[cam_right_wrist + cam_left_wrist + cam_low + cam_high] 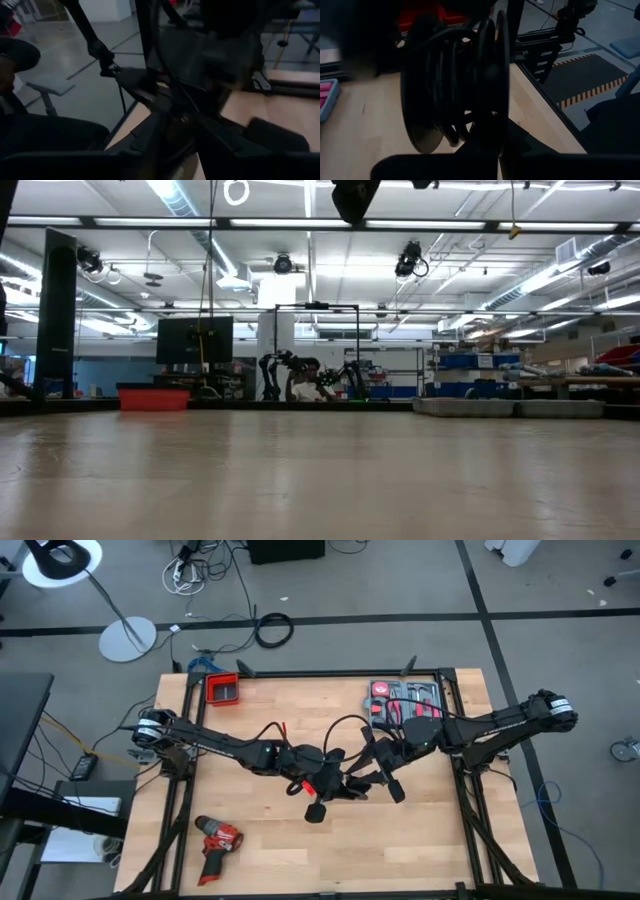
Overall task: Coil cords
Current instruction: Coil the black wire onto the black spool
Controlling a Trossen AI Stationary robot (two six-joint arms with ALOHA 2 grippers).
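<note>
We see two dark, slender arms built of black jointed segments. The left arm (210,743) has a silver-and-white ring at its shoulder joint near the bench's left edge, and a red patch shows by its wrist. The right arm (490,727) carries a similar pale band at its shoulder joint by the right edge. Thin black cables loop along both arms.
</note>
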